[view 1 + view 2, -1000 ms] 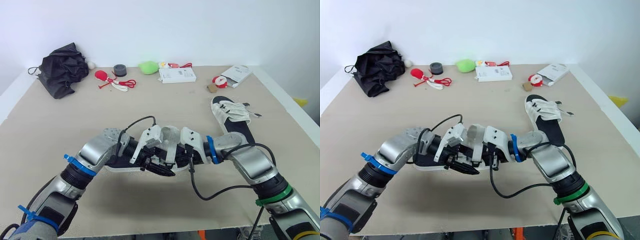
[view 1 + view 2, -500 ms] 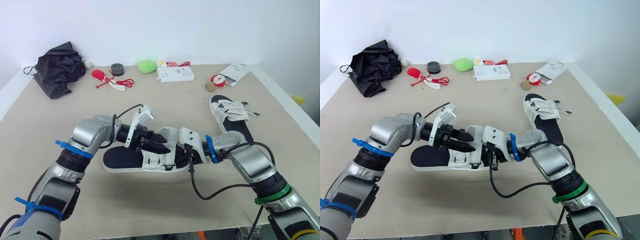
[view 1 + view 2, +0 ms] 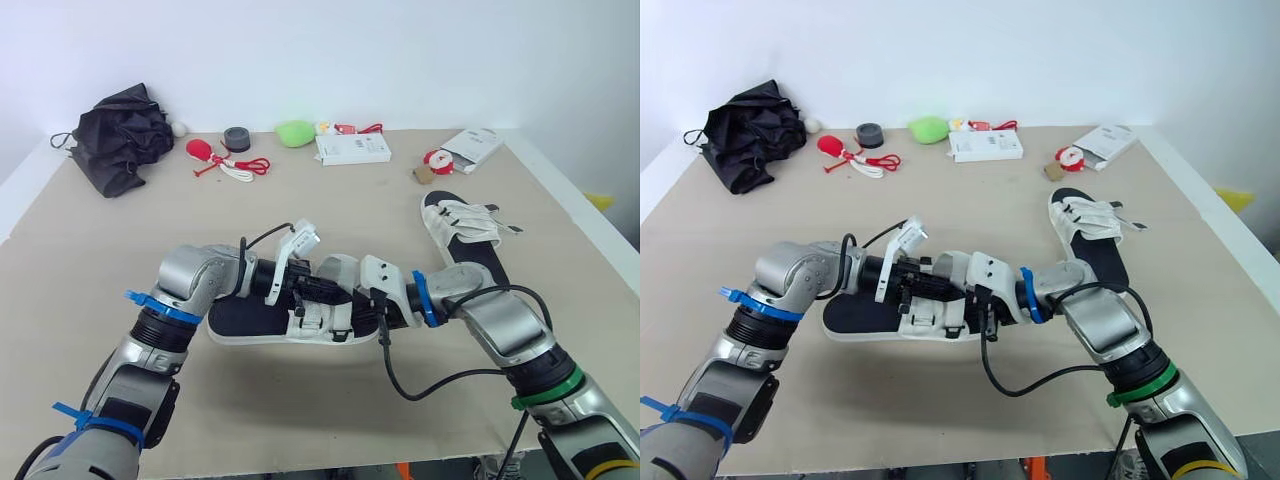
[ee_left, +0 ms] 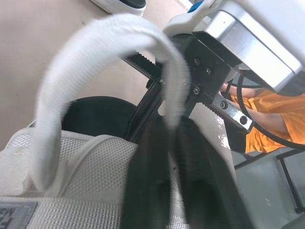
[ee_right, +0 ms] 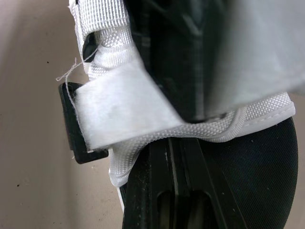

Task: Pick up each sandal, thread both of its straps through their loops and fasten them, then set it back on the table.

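Starting from the far left corner of the table (image 3: pixel 120 250), a crumpled black bundle (image 3: pixel 122 135) lies well apart from the work. Nearer the front, the left gripper (image 3: pixel 325 290) reaches in over the near sandal (image 3: pixel 245 318), which lies sole-down on the table's near middle. In the left wrist view its two black fingers (image 4: pixel 152 157) stand close together, pinched on the foot of a white strap (image 4: pixel 95 57) that arches up in a loop. The right gripper (image 3: pixel 345 308) meets the same sandal from the other side, against its white webbing; whether it grips cannot be told. The second sandal (image 3: pixel 470 245) lies at the right, its straps loose.
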Controlling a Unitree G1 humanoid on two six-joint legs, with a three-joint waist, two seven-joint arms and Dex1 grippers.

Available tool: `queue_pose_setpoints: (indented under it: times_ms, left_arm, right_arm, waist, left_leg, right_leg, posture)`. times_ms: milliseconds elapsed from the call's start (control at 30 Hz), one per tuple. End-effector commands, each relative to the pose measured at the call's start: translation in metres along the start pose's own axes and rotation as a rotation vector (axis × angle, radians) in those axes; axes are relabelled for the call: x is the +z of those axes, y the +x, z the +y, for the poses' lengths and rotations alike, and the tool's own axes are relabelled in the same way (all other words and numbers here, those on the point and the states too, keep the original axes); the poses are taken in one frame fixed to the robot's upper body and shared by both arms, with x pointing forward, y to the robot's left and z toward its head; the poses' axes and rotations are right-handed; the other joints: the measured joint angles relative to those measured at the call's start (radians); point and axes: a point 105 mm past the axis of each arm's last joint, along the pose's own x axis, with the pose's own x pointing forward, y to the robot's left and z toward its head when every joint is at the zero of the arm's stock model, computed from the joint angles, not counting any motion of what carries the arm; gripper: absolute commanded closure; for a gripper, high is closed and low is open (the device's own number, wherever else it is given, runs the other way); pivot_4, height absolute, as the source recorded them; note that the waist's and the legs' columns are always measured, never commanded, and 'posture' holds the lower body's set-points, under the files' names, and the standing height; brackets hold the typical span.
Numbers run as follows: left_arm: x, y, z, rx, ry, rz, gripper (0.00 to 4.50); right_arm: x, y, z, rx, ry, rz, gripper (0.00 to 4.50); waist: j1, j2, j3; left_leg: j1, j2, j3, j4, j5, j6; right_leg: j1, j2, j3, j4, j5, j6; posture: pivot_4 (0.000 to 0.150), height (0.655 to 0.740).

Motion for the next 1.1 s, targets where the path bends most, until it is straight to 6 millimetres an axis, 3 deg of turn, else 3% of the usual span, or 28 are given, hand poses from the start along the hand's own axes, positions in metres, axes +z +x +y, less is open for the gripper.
queue_pose_setpoints:
  times_ms: [33,367,633,733,800,833,867,1000,1100]
  left_arm:
    - [0.003,0.001,-0.009,-0.029,0.075,0.004,4.4]
    - [-0.024,-0.002,-0.017,-0.081,0.226,0.143,4.4]
    - [-0.037,0.0,-0.007,-0.046,0.346,0.165,4.4]
    - [-0.027,-0.003,-0.004,-0.035,0.347,0.116,2.96]
    - [-0.02,-0.005,-0.001,-0.019,0.363,0.105,2.47]
    - [-0.016,-0.006,-0.001,-0.014,0.37,0.099,1.99]
    - [-0.01,-0.009,-0.002,-0.027,0.372,0.079,1.8]
    - [0.015,-0.026,0.0,-0.011,0.407,0.047,1.8]
    - [0.024,-0.051,-0.006,-0.037,0.481,0.095,1.8]
  right_arm:
    - [-0.028,0.007,0.005,0.014,0.075,0.09,4.5]
    - [-0.026,0.008,0.005,0.014,0.073,0.085,4.5]
    - [-0.026,0.009,0.005,0.013,0.073,0.084,4.5]
    - [-0.026,0.008,0.004,0.013,0.073,0.084,4.5]
    - [-0.026,0.008,0.003,0.013,0.072,0.085,4.5]
    - [-0.026,0.008,0.003,0.014,0.071,0.084,4.5]
    - [-0.025,0.008,0.003,0.014,0.069,0.084,4.5]
    - [-0.024,0.008,0.001,0.013,0.066,0.082,4.5]
    - [-0.024,0.008,0.001,0.014,0.064,0.081,4.5]
  waist:
    - [0.0,0.0,0.0]
    - [0.001,0.0,0.0]
    - [0.001,0.001,-0.001]
    - [0.002,0.001,-0.001]
    - [0.002,0.001,-0.001]
    - [0.002,0.001,-0.001]
    - [0.002,0.001,-0.001]
    - [0.002,0.001,0.0]
    - [-0.001,0.001,0.0]
  left_leg:
    - [0.0,0.0,0.0,0.0,0.0,0.0]
    - [0.0,0.0,0.0,0.0,0.0,0.0]
    - [0.001,0.0,0.0,0.0,0.0,0.0]
    - [0.001,0.0,0.0,0.0,0.0,0.0]
    - [0.001,0.0,0.0,0.0,0.0,0.0]
    - [0.001,0.0,0.0,0.0,0.0,0.0]
    - [0.001,0.0,0.0,0.0,0.0,0.0]
    - [0.0,0.0,0.0,0.001,0.001,0.001]
    - [-0.001,0.001,0.0,0.001,0.001,0.0]
  right_leg:
    - [0.0,0.0,0.0,0.0,0.0,0.0]
    - [0.0,0.0,0.0,0.0,0.0,0.0]
    - [0.0,0.0,0.0,0.0,0.0,0.0]
    - [0.0,0.0,0.0,0.0,0.0,0.0]
    - [0.0,0.0,0.0,0.0,0.0,0.0]
    - [0.0,0.0,0.0,0.0,0.0,0.0]
    - [0.0,0.0,0.0,0.0,0.0,0.0]
    - [0.0,0.001,0.0,0.0,0.002,0.002]
    - [-0.001,0.002,0.0,0.0,0.002,0.001]
  posture:
    - [0.15,0.74]
    - [0.15,0.74]
    - [0.15,0.74]
    - [0.15,0.74]
    - [0.15,0.74]
    - [0.15,0.74]
    - [0.15,0.74]
    - [0.15,0.74]
    - [0.15,0.74]
